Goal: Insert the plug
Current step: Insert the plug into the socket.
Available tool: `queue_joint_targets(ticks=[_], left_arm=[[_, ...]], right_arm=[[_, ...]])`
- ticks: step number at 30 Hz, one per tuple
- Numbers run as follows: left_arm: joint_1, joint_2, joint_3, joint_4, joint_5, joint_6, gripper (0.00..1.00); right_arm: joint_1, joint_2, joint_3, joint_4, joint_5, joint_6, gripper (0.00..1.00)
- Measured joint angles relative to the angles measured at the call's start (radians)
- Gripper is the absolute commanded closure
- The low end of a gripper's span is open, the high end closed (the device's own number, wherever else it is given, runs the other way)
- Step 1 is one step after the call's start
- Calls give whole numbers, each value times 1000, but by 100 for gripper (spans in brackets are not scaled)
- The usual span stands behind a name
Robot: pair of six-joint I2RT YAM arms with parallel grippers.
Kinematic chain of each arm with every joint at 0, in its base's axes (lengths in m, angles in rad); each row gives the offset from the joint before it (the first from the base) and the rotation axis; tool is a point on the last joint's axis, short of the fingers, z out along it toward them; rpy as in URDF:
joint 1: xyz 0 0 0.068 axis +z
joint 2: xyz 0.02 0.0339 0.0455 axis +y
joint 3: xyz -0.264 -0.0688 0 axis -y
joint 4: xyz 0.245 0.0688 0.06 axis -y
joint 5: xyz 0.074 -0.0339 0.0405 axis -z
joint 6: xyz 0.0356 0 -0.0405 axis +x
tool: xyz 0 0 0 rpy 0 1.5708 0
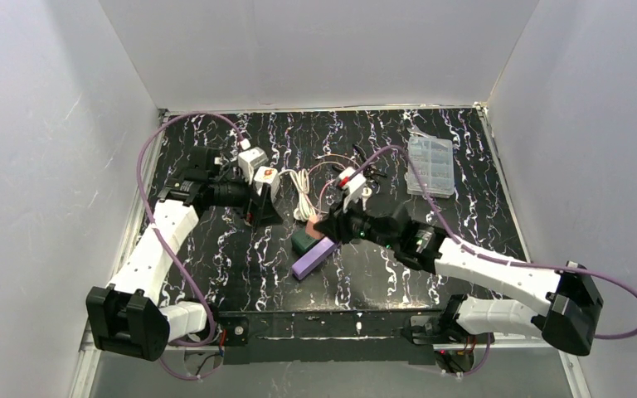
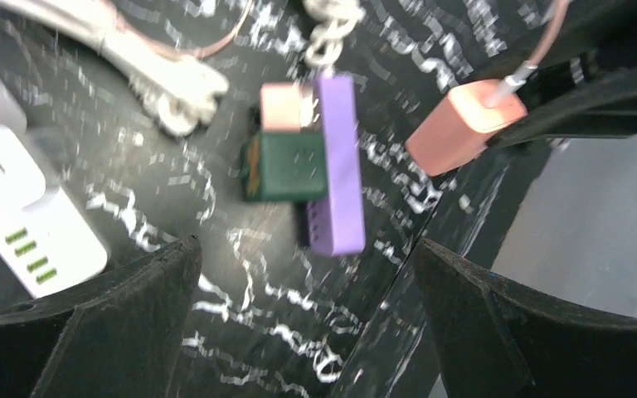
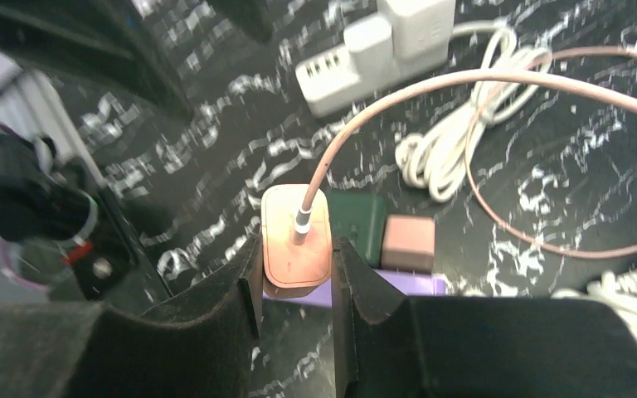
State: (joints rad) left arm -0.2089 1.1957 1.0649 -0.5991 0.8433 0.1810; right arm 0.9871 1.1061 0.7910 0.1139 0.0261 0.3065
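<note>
My right gripper (image 3: 296,274) is shut on a pink plug (image 3: 296,240) with a pink cable coming out of its back. It holds the plug just above the far end of a purple power strip (image 3: 398,286). In the top view the right gripper (image 1: 332,225) is at the strip's far end (image 1: 313,257). A green adapter (image 3: 357,236) and a small pink block (image 3: 408,243) sit against the strip. My left gripper (image 2: 307,315) is open and empty. It hovers to the left (image 1: 261,207) and looks down at the strip (image 2: 336,166) and the held plug (image 2: 460,128).
A white charger with green ports (image 2: 33,224) lies left of the strip and also shows in the right wrist view (image 3: 357,62). A coiled white cable (image 1: 301,195) lies behind the strip. A clear plastic box (image 1: 430,166) stands at the back right. White walls enclose the table.
</note>
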Motion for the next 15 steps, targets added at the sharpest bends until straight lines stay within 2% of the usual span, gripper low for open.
queue_joint_targets(ticks=[3,7,15], left_arm=[[7,-2,-36,-74,-63,84,2],[7,-10,-77,-98,-81,136,4],[6,66,-76,-26,-57,98,8]], right_arm=[[90,22,-4,-60,115,-60,99],[134,44,-19,-52,238,-105,99],[174,166,-57,64,381,-143,99]])
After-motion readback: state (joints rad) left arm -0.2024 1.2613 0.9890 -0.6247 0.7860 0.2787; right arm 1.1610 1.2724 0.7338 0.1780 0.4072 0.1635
